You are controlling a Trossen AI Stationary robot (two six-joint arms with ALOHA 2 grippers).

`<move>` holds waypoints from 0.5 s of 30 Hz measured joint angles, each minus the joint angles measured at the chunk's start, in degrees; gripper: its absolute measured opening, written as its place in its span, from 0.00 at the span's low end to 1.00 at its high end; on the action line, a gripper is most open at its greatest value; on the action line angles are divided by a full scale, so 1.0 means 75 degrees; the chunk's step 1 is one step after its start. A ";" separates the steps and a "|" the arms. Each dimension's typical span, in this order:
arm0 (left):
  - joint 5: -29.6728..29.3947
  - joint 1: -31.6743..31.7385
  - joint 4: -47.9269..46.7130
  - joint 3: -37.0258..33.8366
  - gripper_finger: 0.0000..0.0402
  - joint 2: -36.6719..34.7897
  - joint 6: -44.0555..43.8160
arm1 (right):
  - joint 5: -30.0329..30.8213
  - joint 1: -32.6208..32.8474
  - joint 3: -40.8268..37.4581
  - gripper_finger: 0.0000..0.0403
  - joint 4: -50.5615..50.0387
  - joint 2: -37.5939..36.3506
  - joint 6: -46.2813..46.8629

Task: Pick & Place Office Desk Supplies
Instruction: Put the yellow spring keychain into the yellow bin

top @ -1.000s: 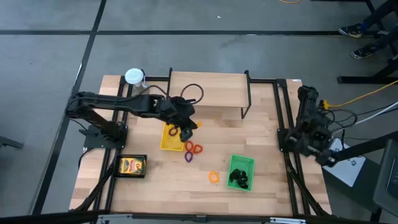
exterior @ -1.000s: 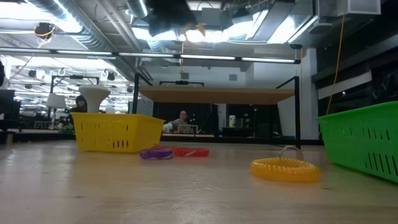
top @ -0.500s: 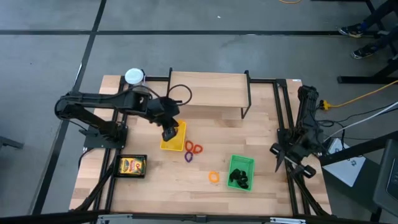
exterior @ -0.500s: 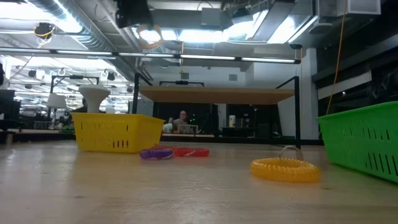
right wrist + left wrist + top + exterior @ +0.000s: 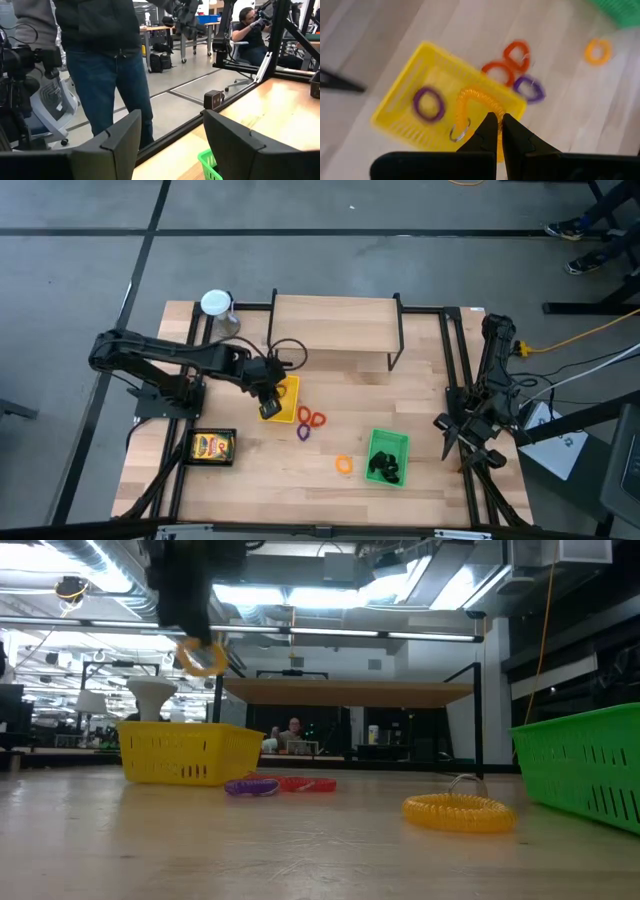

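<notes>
My left gripper (image 5: 268, 402) hangs over the yellow tray (image 5: 282, 412), shut on an orange coil ring (image 5: 475, 102). In the low view the ring (image 5: 203, 658) hangs well above the tray (image 5: 185, 752). A purple ring (image 5: 427, 104) lies inside the tray. Two red rings (image 5: 312, 418) and a purple one (image 5: 303, 432) lie flat on the table beside the tray, and another orange ring (image 5: 344, 465) lies nearer the green tray (image 5: 388, 442). My right gripper (image 5: 171, 120) waits open at the table's right edge. My left gripper pinches the orange coil ring's rim (image 5: 487, 111) between its two shut fingers. The fingers slant down from the table's left side. The ring hangs below the fingertips, clear of the yellow tray, with a small metal loop (image 5: 460, 134) dangling from it.
Black clips (image 5: 383, 468) lie in the green tray. A black tray (image 5: 212, 447) with a yellow box sits at the near left. A grey cylinder with a white top (image 5: 216, 304) stands far left, and a raised wooden shelf (image 5: 335, 325) spans the far side. A person (image 5: 100, 60) stands beyond the table.
My left gripper has moved toward the table's left and near edges and sunk, carrying the orange ring from beyond the yellow tray's far right corner to above the tray. My right gripper has sunk and tipped level at the right edge, staying open.
</notes>
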 joint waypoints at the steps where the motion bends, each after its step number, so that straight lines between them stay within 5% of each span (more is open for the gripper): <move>1: 0.0002 -0.0024 0.0375 -0.0167 0.01 -0.0002 -0.0099 | -0.0007 0.0000 0.0000 0.54 0.0000 0.0000 -0.0001; 7: -0.0022 -0.0015 0.1249 -0.0980 0.04 -0.0002 -0.0840 | -0.0017 0.0000 0.0000 0.54 0.0000 0.0006 -0.0006; 15: 0.0151 0.0125 0.1146 -0.1478 0.26 -0.0002 -0.1598 | -0.0014 0.0000 0.0000 0.54 0.0000 0.0006 -0.0006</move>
